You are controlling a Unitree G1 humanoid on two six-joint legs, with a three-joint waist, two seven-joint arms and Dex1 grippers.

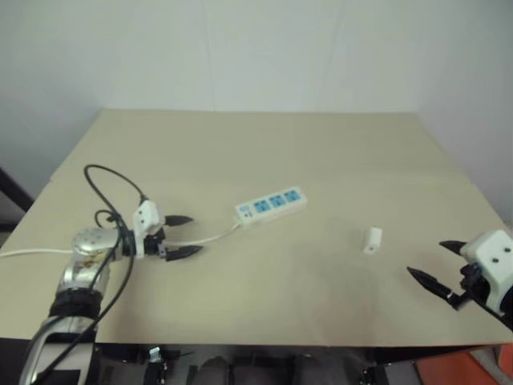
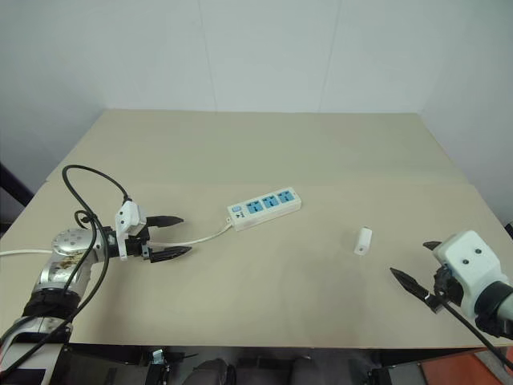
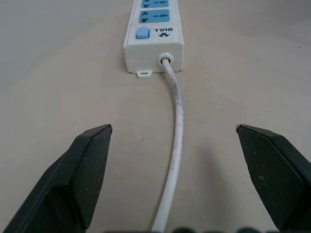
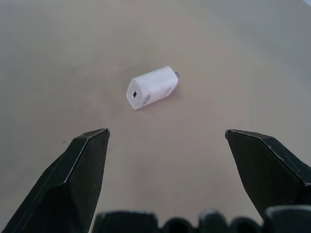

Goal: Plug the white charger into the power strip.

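The left gripper (image 1: pixel 181 236) hangs just above the tabletop (image 1: pixel 264 144) near its left edge, jaws spread wide and holding nothing, pointed toward the switch end of the power strip (image 1: pixel 272 204). In the left wrist view the thin white cord (image 3: pixel 177 131) runs between the two black fingers (image 3: pixel 85 170) without touching either, and enters the end face of the power strip beside a blue switch (image 3: pixel 142 33). The power strip lies flat near the middle of the tabletop, angled so that its switch end faces the left gripper, with three blue socket faces turned upward; nothing is plugged into it. The right gripper (image 1: pixel 437 266) sits near the right edge of the tabletop, toward the front, jaws likewise spread wide and empty. It points at the white charger (image 4: pixel 152 87), which lies on its side on the bare surface, well apart from the fingertips (image 4: pixel 95 138). In the head views the white charger rests between the power strip and the right gripper, nearer the right edge, well apart from the power strip.
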